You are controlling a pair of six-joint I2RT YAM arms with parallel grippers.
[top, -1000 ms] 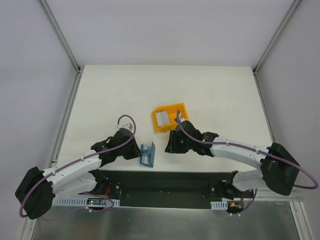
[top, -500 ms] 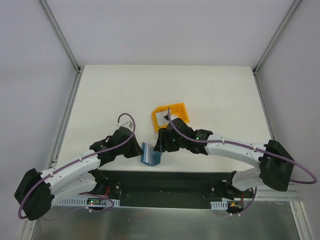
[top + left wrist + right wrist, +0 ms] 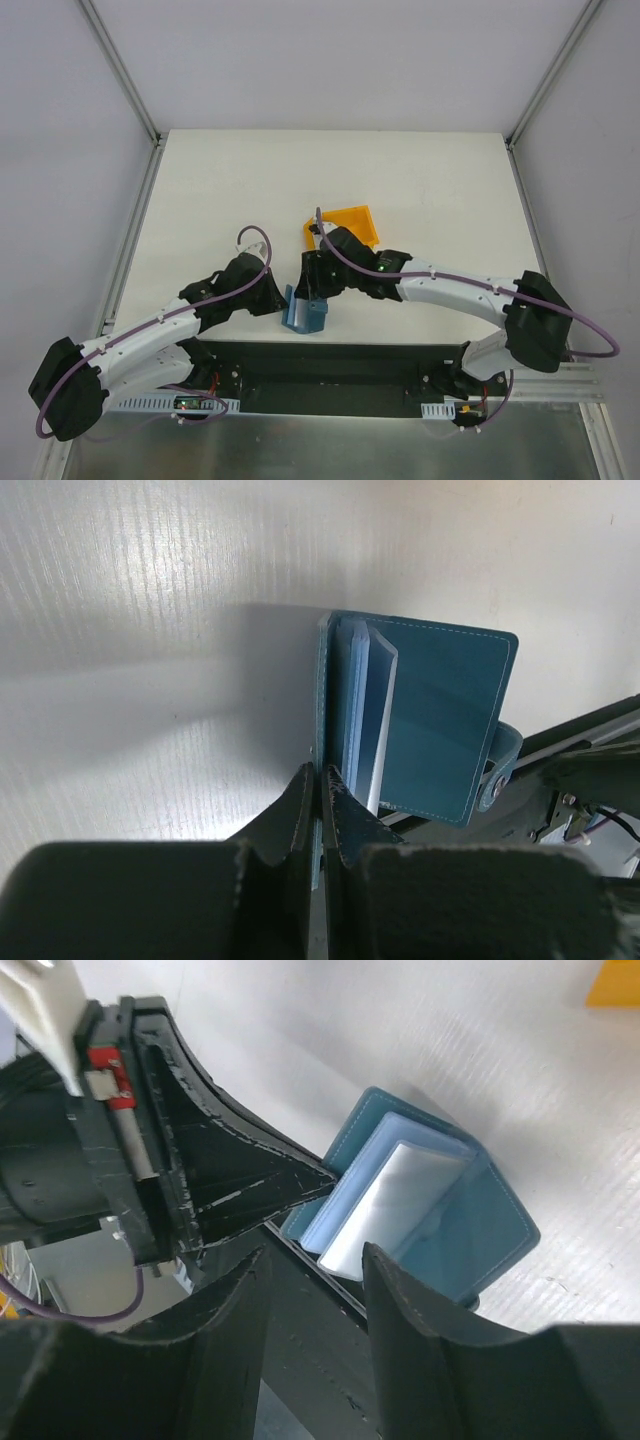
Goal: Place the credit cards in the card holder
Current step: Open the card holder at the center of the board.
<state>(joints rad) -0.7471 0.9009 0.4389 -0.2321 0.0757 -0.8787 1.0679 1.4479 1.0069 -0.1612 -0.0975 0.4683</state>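
Fingers (image 3: pixel 296 815) of the left gripper (image 3: pixel 320 782) are clenched on one cover edge of the wallet (image 3: pixel 440 710). The wallet stands open just ahead of them, its pale pockets fanned beside the pinched cover. The right gripper (image 3: pixel 318 1255) hangs released, its fingers (image 3: pixel 405 1330) apart with nothing between them. One card (image 3: pixel 395 1200) lies in a pocket directly ahead of that gap. How deep it sits cannot be told.

Risks, as judged:
- The pocket mouth appears to face the right fingers. If the wallet tips that way, the card may slide back out.
- Any push to seat the card loads a thin grip on a single edge, and the wallet could pivot or slip from the left fingers.
- The right fingers stand just beside the left gripper. A sideways correction by either arm risks contact between them.

Edges and room:
- The wallet sits at the near edge of the table (image 3: pixel 400 180), with a dark strip (image 3: pixel 380 355) just past that edge, under the right fingers. A dropped card would likely land there, out of easy reach.
- Open table lies behind both sets of fingers, so each arm has room to back away.
- The bin (image 3: pixel 352 222) stands behind the right fingers, near the wrist. Its inside is mostly hidden, so any cards left in it cannot be counted.
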